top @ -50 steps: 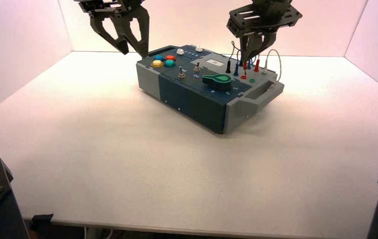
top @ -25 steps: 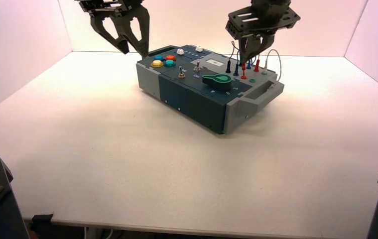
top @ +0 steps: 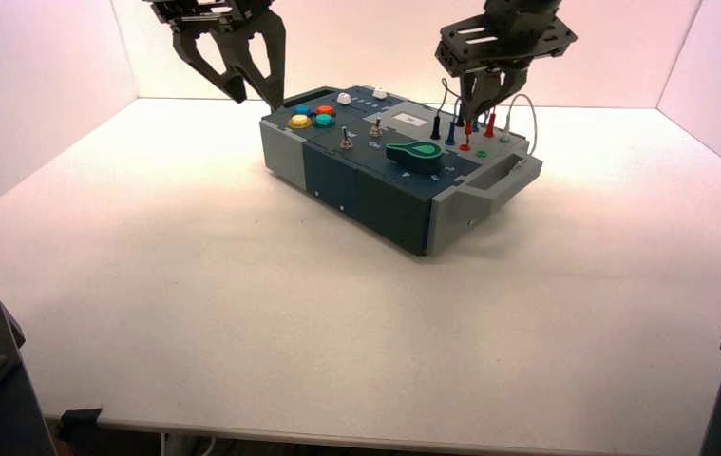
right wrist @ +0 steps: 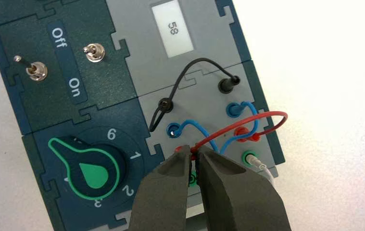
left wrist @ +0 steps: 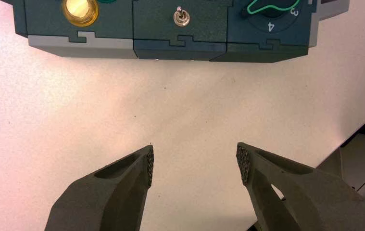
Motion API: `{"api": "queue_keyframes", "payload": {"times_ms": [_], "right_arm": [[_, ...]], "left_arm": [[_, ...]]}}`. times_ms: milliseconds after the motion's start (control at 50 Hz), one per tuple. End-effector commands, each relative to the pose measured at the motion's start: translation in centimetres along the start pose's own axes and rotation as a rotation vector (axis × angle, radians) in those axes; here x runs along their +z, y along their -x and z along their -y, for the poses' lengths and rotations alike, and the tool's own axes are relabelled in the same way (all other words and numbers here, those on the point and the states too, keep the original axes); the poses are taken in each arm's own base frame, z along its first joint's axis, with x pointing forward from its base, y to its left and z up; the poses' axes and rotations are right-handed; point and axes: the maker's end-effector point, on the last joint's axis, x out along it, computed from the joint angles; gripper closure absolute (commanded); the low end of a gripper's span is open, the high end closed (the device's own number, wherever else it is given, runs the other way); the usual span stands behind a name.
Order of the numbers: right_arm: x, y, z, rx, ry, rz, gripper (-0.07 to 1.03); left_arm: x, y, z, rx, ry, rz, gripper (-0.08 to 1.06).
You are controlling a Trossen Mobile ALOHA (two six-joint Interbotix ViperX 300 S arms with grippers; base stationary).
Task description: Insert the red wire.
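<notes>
Right tool point(right wrist: 193, 156) is working over the socket panel at the box's handle end, its fingers closing tightly on one end of the red wire point(right wrist: 238, 123), right at a red socket point(right wrist: 182, 150). The red wire is arching over the blue wires point(right wrist: 198, 126), its other end sitting in the far red socket point(right wrist: 241, 133). The black wire point(right wrist: 186, 71) is looping nearby between two black sockets. Left tool point(left wrist: 195, 166) is waiting unclenched above the bench point(left wrist: 190, 106), beside the box point(top: 375, 171), grasping nothing.
</notes>
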Motion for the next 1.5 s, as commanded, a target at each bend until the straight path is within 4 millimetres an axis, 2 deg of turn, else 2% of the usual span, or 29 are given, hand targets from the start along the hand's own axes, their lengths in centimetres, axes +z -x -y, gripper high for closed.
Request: {"api": "queue_keyframes", "payload": {"times_ms": [20,240,460,700,980,1200,1500], "right_arm": [[0.9,0.5,0.3,-0.003,-0.015,0.033,0.98],[0.8,0.6,0.3,-0.003,-0.015,0.033,0.98],[1.0,0.6,-0.6,0.007,0.01,0.036,0.98],[1.2,1.0,-0.6,0.007,0.012,0.05,0.98],[1.0,0.6,-0.6,0.007,0.01,0.037,0.98],[-0.3,-0.7,-0.8,0.013,0.005,-0.015,0.98],[-1.4,-0.8,-1.0,0.023,-0.016,-0.07,0.98]], "left_arm": [[1.3,0.9,0.1,0.009,-0.011,0.04,0.09],[1.3,1.0,0.1,0.01,-0.012,0.041,0.09],[1.3,1.0,0.1,0.01,-0.013,0.041,0.09],[1.3,1.0,0.1,0.008,-0.011,0.04,0.09],[1.3,1.0,0.1,0.01,-0.012,0.04,0.09],[1.2,1.0,0.2,0.008,-0.014,0.037,0.09],[1.3,1.0,0.1,0.006,-0.011,0.036,0.09]]}}
